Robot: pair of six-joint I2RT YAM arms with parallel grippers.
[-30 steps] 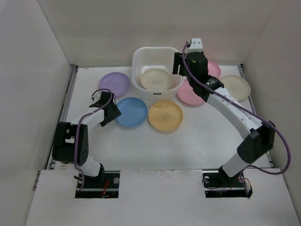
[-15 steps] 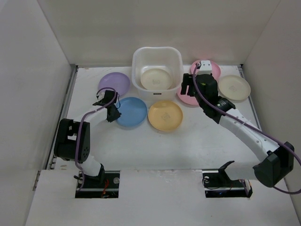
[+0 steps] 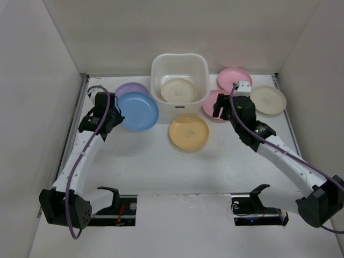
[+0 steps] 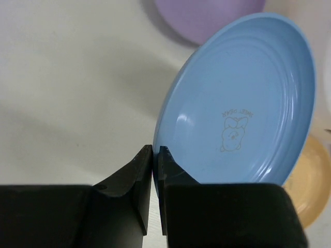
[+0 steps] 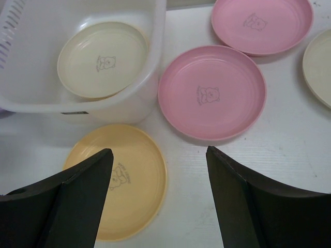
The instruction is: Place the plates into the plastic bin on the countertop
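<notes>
My left gripper (image 3: 111, 111) (image 4: 155, 152) is shut on the rim of a blue plate (image 3: 137, 110) (image 4: 243, 103), which hangs tilted above the countertop (image 3: 161, 166), covering part of a purple plate (image 3: 128, 87) (image 4: 207, 18). The plastic bin (image 3: 156, 80) (image 5: 139, 106) holds a cream plate (image 3: 179, 90) (image 5: 102, 60). My right gripper (image 3: 221, 107) (image 5: 158, 150) hovers open and empty between a yellow plate (image 3: 188, 132) (image 5: 129, 181) and a pink plate (image 3: 210, 109) (image 5: 212, 93).
A second pink plate (image 3: 236, 77) (image 5: 261, 23) and another cream plate (image 3: 269, 99) (image 5: 319, 64) lie at the back right. White walls enclose the surface on three sides. Both arm bases sit at the near edge.
My left gripper closed on the blue plate's rim and lifted it up and back toward the purple plate. My right arm drew back from the bin and came down by the pink plate.
</notes>
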